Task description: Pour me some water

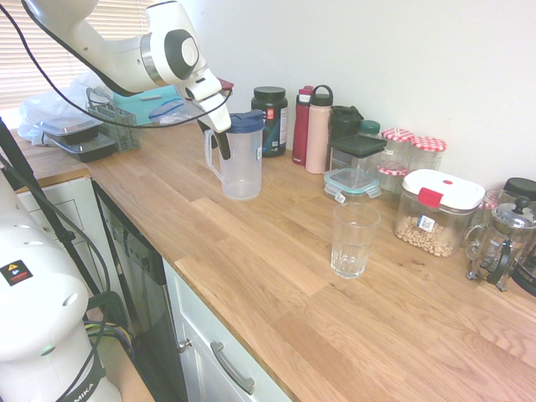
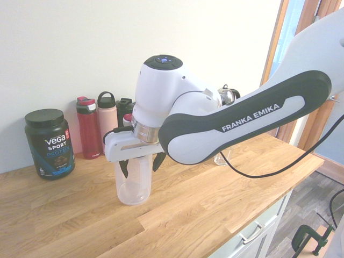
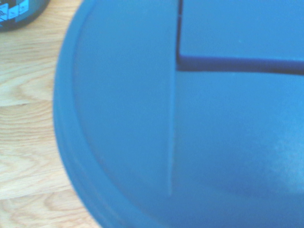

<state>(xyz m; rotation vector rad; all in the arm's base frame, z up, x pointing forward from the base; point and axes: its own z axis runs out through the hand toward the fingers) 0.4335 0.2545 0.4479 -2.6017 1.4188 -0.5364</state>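
Note:
A clear plastic pitcher point(image 1: 239, 163) with a blue lid point(image 1: 245, 122) stands upright on the wooden counter point(image 1: 251, 251), towards the back. My gripper point(image 2: 141, 165) has come down over its top and is open, with one dark finger on each side of the pitcher's handle just below the lid. I cannot tell if the fingers touch it. The blue lid point(image 3: 190, 118) fills the wrist view. An empty ribbed drinking glass point(image 1: 352, 241) stands to the right of the pitcher, nearer the front edge. In the second exterior view the arm hides most of it.
Along the wall stand a black protein tub point(image 1: 270, 120), a red bottle point(image 1: 301, 126), a pink bottle point(image 1: 317, 130), stacked containers point(image 1: 354, 167), a red-clipped jar point(image 1: 435, 213) and a French press point(image 1: 501, 243). Food boxes point(image 1: 79, 138) sit at the far left.

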